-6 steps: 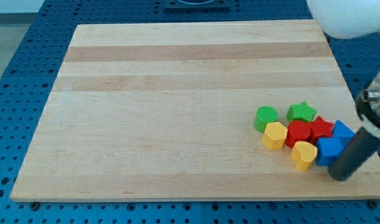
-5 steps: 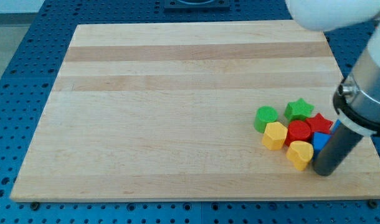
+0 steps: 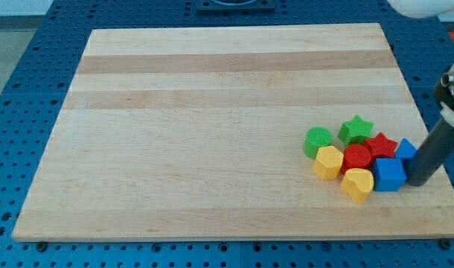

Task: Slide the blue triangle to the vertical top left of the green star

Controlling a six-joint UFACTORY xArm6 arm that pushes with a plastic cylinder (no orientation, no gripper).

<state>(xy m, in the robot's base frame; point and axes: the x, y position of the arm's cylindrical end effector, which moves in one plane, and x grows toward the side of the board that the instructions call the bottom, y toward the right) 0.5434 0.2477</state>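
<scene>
Camera view: my tip [image 3: 419,181] has swung back toward the view's right, off the blue cube [image 3: 389,175]. It now touches the partly hidden blue triangle [image 3: 405,150], on its right side. The green star [image 3: 356,129] sits farther up-left. No claw exists, so nothing is held.

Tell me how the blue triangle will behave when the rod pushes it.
The blue triangle looks rigid and low, so it should slide on the smooth board, not tip. It is wedged against the red star and blue cube, so those will likely move too. My tip is beside it.
</scene>
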